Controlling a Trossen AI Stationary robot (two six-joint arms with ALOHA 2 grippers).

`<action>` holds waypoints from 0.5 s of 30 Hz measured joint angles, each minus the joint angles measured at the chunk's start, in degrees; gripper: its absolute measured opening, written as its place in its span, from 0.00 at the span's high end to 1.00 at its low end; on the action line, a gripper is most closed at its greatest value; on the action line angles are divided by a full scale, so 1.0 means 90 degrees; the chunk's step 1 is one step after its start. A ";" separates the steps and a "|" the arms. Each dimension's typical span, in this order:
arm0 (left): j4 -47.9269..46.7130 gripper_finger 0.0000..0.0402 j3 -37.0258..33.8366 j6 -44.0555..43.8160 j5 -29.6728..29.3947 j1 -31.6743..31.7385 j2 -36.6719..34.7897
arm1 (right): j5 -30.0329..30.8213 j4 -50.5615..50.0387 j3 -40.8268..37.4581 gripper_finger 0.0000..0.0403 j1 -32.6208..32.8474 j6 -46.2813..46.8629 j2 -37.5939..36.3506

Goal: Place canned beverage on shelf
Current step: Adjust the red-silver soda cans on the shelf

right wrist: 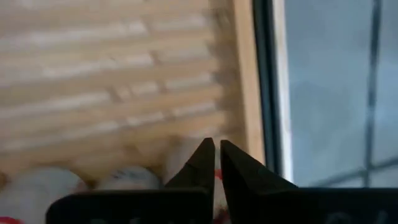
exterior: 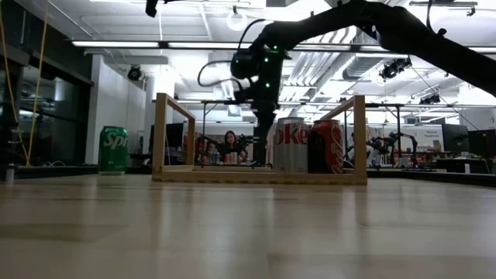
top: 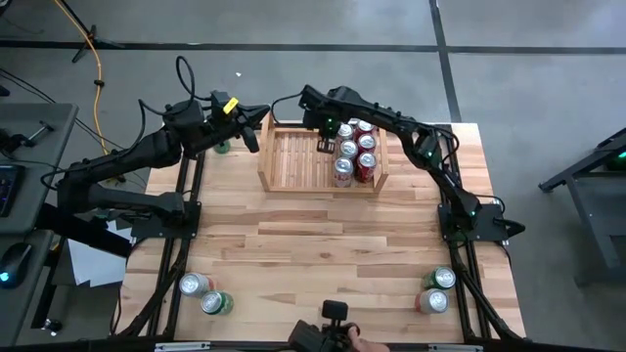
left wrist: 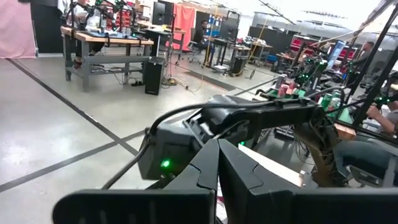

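The shelf [top: 298, 161] is a pale wooden rack at the table's far middle, with several cans [top: 354, 152] standing on its slats in its right part. My right gripper [top: 325, 147] is shut and points down over the slats, just left of those cans. In the low view it [exterior: 261, 151] hangs beside a silver cola can [exterior: 291, 146]. Nothing lies between its fingers [right wrist: 205, 158]. My left gripper [top: 256, 127] is shut and level, raised off the shelf's far left corner, above a green can [top: 223, 148] standing on the table.
Two cans [top: 205, 293] stand near the table's near left corner and two more [top: 436, 290] near the near right corner. The shelf's left part shows bare slats. In the low view the green can [exterior: 114, 149] stands left of the shelf's side board [exterior: 161, 136].
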 joint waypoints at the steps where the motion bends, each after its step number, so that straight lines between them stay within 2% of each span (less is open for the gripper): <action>1: -0.0010 1.00 0.0000 0.0002 -0.0001 0.0000 0.0000 | 0.0163 -0.0071 -0.0007 0.98 -0.0007 -0.0008 0.0016; 8: -0.0070 1.00 -0.0002 -0.0003 -0.0001 0.0000 0.0000 | 0.0738 -0.0461 -0.0004 1.00 -0.0027 -0.0228 0.0004; 15: -0.0097 1.00 -0.0005 -0.0005 -0.0001 0.0000 0.0000 | 0.0735 -0.0522 -0.0004 1.00 0.0008 -0.0287 -0.0052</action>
